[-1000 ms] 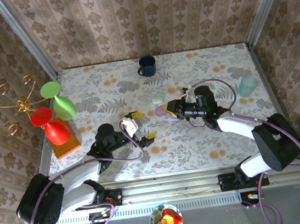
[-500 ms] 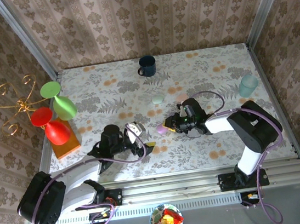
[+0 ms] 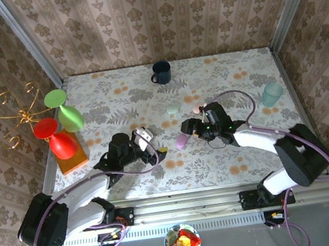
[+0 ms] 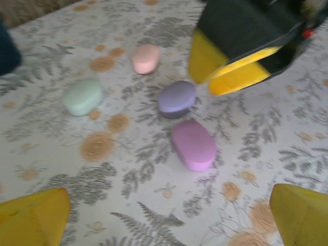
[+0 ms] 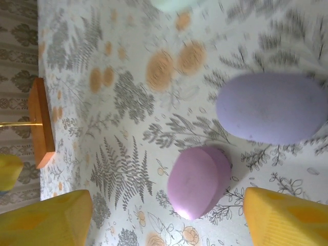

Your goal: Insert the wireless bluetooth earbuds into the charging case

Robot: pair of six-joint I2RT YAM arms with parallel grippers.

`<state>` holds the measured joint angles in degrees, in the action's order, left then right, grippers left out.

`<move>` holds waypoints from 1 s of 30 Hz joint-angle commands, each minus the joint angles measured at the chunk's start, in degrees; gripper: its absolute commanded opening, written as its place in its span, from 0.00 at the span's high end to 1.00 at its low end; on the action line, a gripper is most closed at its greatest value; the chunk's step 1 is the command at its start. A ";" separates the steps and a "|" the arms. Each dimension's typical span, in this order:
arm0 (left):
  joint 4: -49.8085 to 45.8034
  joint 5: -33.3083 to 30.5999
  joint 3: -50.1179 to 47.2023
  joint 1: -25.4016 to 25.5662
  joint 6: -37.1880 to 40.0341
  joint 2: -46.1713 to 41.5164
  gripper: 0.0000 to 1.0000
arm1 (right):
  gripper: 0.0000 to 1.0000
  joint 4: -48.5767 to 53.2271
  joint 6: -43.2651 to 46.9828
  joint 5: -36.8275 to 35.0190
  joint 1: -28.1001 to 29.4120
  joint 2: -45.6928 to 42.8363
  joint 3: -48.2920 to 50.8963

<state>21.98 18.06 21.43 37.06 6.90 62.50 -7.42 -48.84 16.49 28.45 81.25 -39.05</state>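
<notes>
Four pebble-shaped cases are lying closed around the middle of the flowered table (image 3: 236, 71). The purple case (image 4: 193, 145) is resting nearest the arms, and the lilac case (image 4: 177, 97) is sitting just beside it on the far side. The green case (image 4: 83, 96) is lying farther back to the left, and the pink case (image 4: 146, 58) farther back to the right, both apart from the other two. Whether earbuds are sitting inside any case cannot be told.

The right gripper (image 3: 188, 129) is hanging over the lilac case with its yellow-tipped jaws spread apart, gripping nothing. The left gripper (image 3: 154, 142) is pointing at the purple case from just to its left, its jaws released wide and empty.

A blue mug (image 3: 161, 72) is standing at the far edge, a teal cup (image 3: 272, 93) is standing near the right edge, and red and green glasses are hanging on a gold rack with an orange base (image 3: 70, 155) on the left.
</notes>
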 commanded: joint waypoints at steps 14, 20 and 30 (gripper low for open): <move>-5.67 -26.29 5.16 -5.00 5.03 -3.79 0.00 | 0.01 11.14 36.53 -35.22 -3.75 -16.04 -3.58; -7.38 -30.25 1.36 -9.78 8.39 -9.41 0.00 | 0.00 -1.45 44.58 -37.86 -9.66 -16.13 3.62; 3.33 -23.65 -3.57 -19.65 5.08 -2.71 0.00 | 0.00 -15.85 46.82 -34.65 -16.51 -7.92 9.37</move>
<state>19.44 -8.75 18.87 19.33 13.28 58.15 -14.98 -4.14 -17.82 12.78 71.42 -31.20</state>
